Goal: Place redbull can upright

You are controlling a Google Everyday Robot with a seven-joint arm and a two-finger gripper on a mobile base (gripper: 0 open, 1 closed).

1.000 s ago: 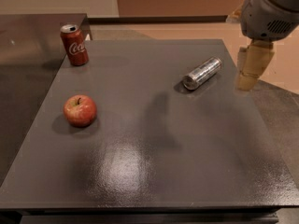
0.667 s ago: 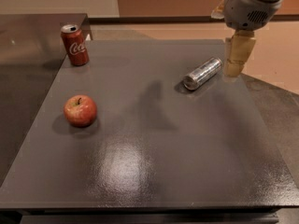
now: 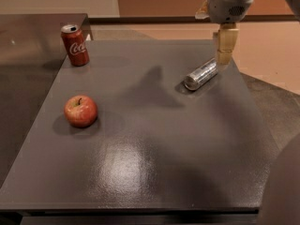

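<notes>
1. Hovering at the far right of the tabletop: the robot's beige two-finger gripper (image 3: 223, 60) hangs straight down from the grey wrist. Its tip is still well above the can, not in contact. Spread or closed? Can't tell from this angle.
2. Task's thing: the slim silver-grey metal redbull can with bluish patches (image 3: 200, 74) lies on its side near the table's right edge. It sits diagonally, shiny end toward the cam, other end under the gripper. Not upright yet.
3. Step in hand, imo: line up for the grab.
   - Straddle the can across its narrow body, not along its length.
   - Go near the middle so it doesn't swing when tipped up.
   - Come down slow, since a round can on a smooth top will likely roll if nudged off-centre.
4. After that: lift clear, rotate approx a quarter turn, and set the base flat before letting go. The right edge is close, so put it down further inboard.
5. Containers:
   - Redbull can: can't tell if it's open or full, no spill seen around it.
   - Red Coca-Cola can w/ silver top (image 3: 75, 45): stands upright at the far left corner, well apart. Contents unknown.
6. Also on the dark grey glossy table (image 3: 154, 172): a red apple (image 3: 81, 110) on the left side, well away from the work.
</notes>
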